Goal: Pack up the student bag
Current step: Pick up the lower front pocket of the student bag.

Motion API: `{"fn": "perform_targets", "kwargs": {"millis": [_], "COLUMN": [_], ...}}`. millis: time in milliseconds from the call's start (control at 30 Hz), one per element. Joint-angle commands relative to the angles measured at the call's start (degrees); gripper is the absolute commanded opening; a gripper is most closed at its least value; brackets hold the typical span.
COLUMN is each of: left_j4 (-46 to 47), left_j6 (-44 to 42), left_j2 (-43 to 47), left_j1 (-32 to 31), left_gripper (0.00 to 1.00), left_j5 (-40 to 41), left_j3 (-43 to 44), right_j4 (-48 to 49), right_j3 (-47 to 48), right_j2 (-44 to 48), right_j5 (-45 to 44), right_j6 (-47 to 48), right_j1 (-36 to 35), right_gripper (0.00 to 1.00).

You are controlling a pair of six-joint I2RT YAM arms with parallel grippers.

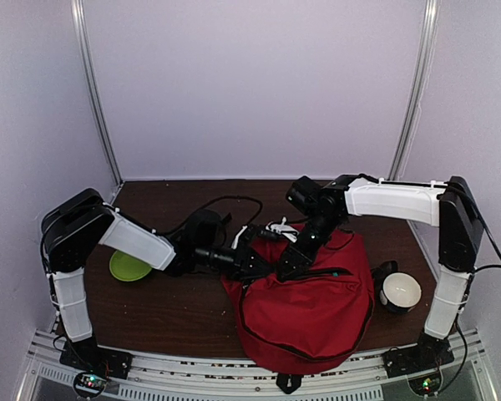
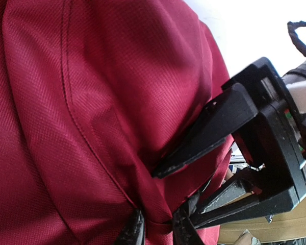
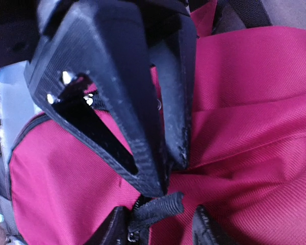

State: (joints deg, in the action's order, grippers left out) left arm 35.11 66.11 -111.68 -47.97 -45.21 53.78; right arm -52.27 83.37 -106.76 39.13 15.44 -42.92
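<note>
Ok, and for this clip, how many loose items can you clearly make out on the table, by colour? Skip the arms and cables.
Red backpack: 1
Green plate: 1
White bowl: 1
Total: 3

Seen from my overhead feed, the left arm [image 1: 138,242] and right arm [image 1: 392,200] wear white shells between black joints, with thin black cables [image 1: 225,198] running off them. Small lights [image 1: 88,383] glow on the bases (green and red, as far as I can make out). Close up, the fingers [image 3: 117,87] are matte black wedges, finely textured, with bright screw heads [image 3: 66,79].
</note>
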Motion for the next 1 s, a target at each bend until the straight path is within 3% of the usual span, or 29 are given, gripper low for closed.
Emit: {"fn": "perform_targets", "kwargs": {"millis": [0,367,533,667,800,967], "left_j4": [5.3,6.1,5.0,2.6,-7.6,-27.5], "left_j6": [0.5,0.9,0.1,-3.7,-16.2,-42.9], "left_j2": [0.2,1.0,2.0,4.5,10.5,19.9], "left_j1": [-0.1,-0.1,-0.1,-0.1,-0.4,-4.0], "left_gripper": [0.22,0.21,0.21,0.34,0.4,0.41], "left_j5": [-1.4,-0.9,-0.4,0.7,5.0,22.0], "left_j3": [-0.8,-2.1,-2.7,-4.1,-4.9,-1.6], "right_j4": [0.2,2.1,2.1,2.5,6.8,9.8], "right_j3": [1.7,2.4,2.4,2.3,-0.5,-3.3], "right_j2": [-1.7,-2.5,-1.8,1.8,6.8,9.3], "right_j5": [8.6,14.9,15.4,15.6,17.6,18.8], "right_j6": [-0.1,-0.2,0.2,0.0,-3.8,-7.2], "right_j1": [1.1,2.9,3.0,3.8,5.9,6.6], "right_gripper": [0.41,0.25,0.1,0.0,0.0,0.0]}}
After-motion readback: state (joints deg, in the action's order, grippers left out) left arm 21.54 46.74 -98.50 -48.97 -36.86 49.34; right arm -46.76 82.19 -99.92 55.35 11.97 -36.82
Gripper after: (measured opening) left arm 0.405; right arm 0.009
